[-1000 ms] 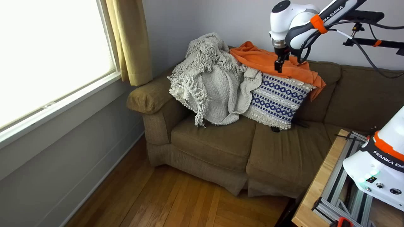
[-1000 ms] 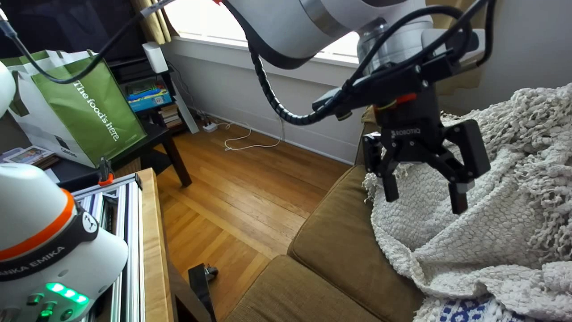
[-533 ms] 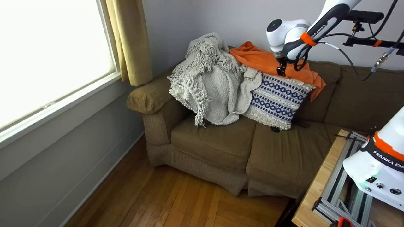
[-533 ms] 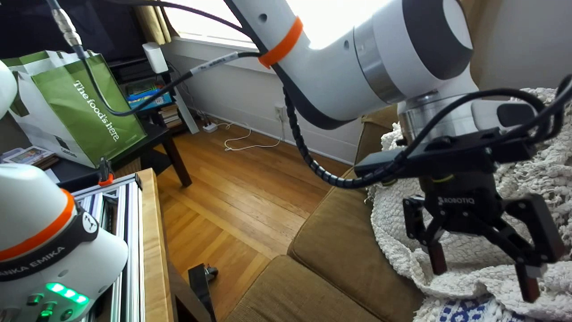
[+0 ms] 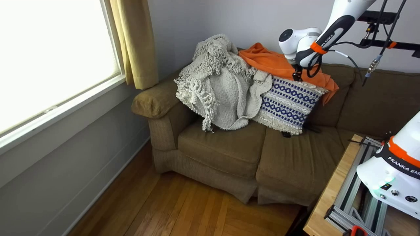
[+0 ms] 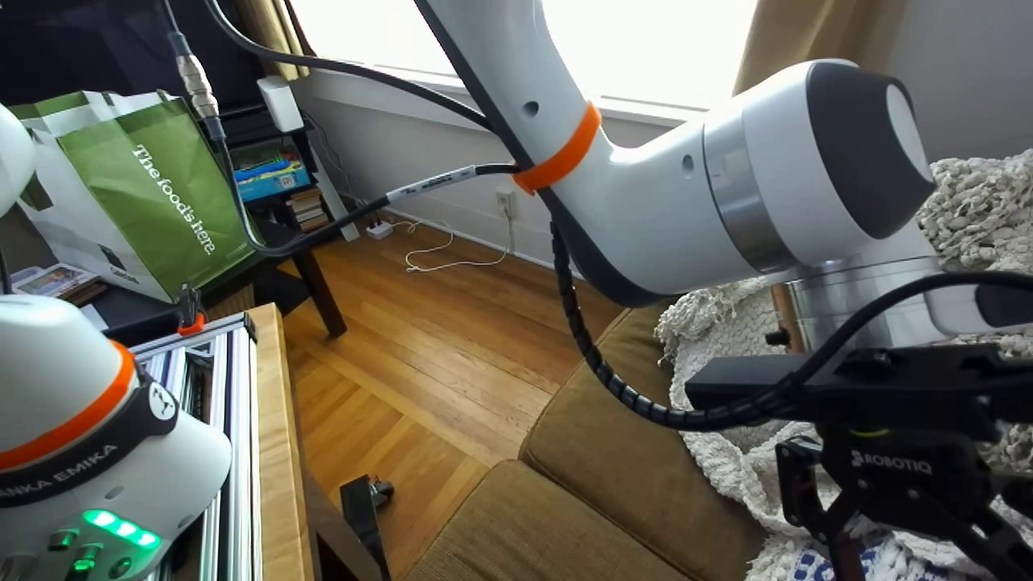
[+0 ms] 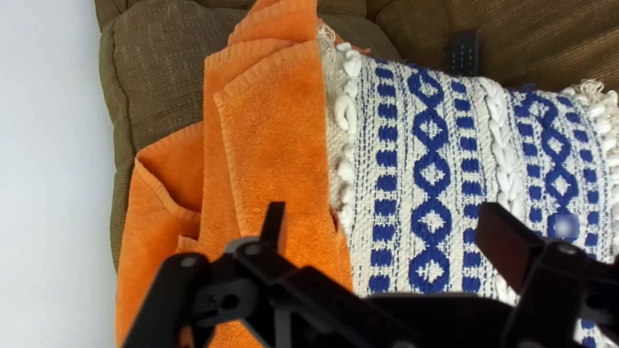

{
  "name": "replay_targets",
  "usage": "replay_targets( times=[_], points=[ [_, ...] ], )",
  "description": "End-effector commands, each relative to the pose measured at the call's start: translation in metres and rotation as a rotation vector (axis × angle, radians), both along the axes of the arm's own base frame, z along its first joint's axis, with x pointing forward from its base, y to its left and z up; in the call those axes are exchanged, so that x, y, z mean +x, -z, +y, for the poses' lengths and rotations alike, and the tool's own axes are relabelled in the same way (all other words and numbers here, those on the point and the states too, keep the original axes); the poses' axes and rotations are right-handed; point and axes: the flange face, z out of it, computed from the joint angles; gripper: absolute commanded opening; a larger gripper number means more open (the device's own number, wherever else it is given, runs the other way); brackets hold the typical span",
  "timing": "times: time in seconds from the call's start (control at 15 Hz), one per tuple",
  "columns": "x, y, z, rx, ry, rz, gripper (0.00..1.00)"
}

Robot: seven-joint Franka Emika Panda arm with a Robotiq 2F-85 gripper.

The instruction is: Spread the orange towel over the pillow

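The orange towel (image 5: 272,62) lies bunched along the couch back and over the top edge of the pillow (image 5: 288,101). The pillow's blue and white woven front is mostly bare. In the wrist view the towel (image 7: 285,145) is folded in layers at the left, and the pillow (image 7: 430,174) is at the right. My gripper (image 7: 383,207) is open and empty, one finger over the towel and one over the pillow. In an exterior view the gripper (image 5: 297,77) is at the towel's lower edge; contact cannot be told. A finger (image 6: 846,557) shows in front of a pillow corner (image 6: 807,565).
A bulky cream fringed throw (image 5: 226,95) lies beside the pillow and overlaps its edge. A dark remote-like object (image 7: 464,53) lies by the pillow on the brown couch (image 5: 216,144). The wall (image 7: 48,169) is behind the couch. The robot's wooden table (image 5: 331,196) stands in front.
My gripper has moved down toward the towel's lower edge and the pillow, with the arm reaching lower. It is open throughout. The towel, pillow and throw have not moved.
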Motion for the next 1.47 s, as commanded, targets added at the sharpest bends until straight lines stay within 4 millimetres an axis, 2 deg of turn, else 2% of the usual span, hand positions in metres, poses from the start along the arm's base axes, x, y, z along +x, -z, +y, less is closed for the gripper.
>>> replay_targets(
  times=[0.0,0.33,0.53,1.07,1.4],
  points=[
    [0.001,-0.001,0.0,0.0,-0.001,0.0,1.0],
    [0.006,0.002,-0.005,-0.011,0.018,0.005,1.0],
    [0.013,0.013,-0.031,-0.006,0.038,0.059,1.0],
    [0.027,0.059,-0.076,-0.051,0.061,0.088,1.0],
    [0.033,0.07,-0.108,-0.088,0.078,0.091,1.0]
  ],
)
